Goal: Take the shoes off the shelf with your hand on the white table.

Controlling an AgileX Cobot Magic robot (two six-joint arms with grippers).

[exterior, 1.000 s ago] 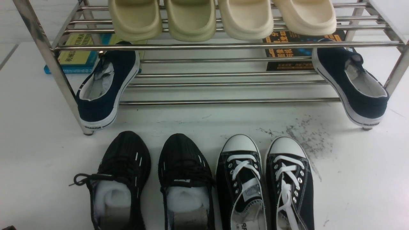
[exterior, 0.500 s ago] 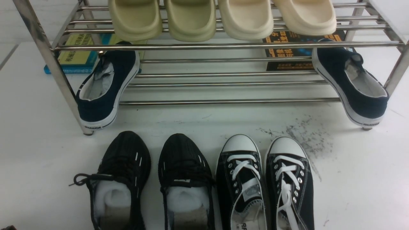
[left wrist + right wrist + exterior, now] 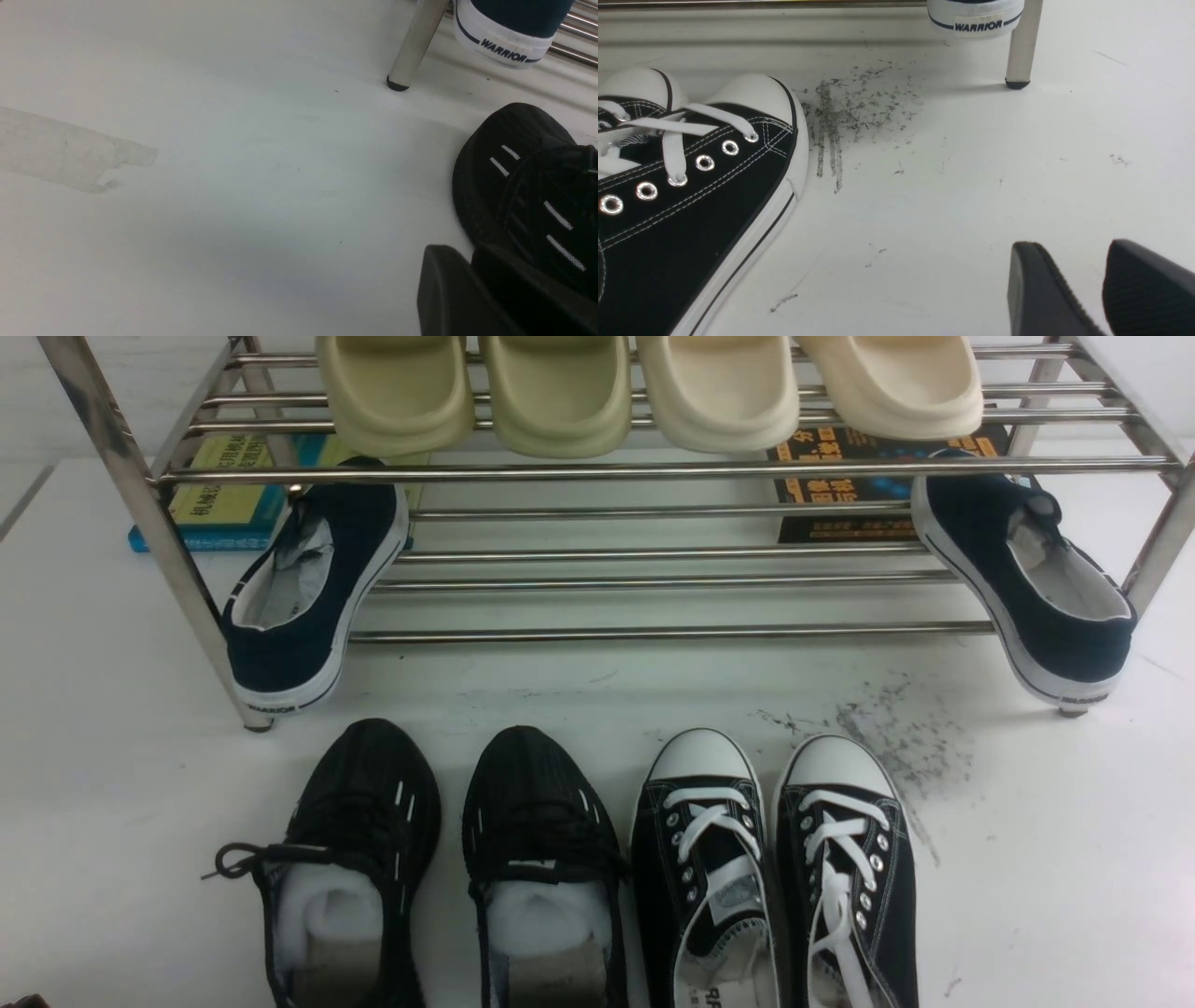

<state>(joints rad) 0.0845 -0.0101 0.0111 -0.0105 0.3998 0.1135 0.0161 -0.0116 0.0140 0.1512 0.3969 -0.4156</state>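
The two all-black knit shoes [image 3: 359,803] [image 3: 537,812] stand side by side on the white table [image 3: 1055,859], toes toward the steel shelf [image 3: 653,471], in front of it and not on it. Neither gripper shows in the front view. In the left wrist view my left gripper [image 3: 460,261] hovers low next to the toe of the left black shoe [image 3: 523,186]; its fingers are slightly apart with nothing between them. In the right wrist view my right gripper [image 3: 1069,252] hangs over bare table with a gap between its fingers, empty.
Black canvas sneakers with white toe caps [image 3: 775,868] stand to the right of the black pair. Navy slip-ons [image 3: 308,588] [image 3: 1027,579] lean on the lower tier's ends. Several cream slippers [image 3: 560,392] fill the top tier. Books [image 3: 233,485] lie behind. Scuff marks [image 3: 896,737] lie at the right.
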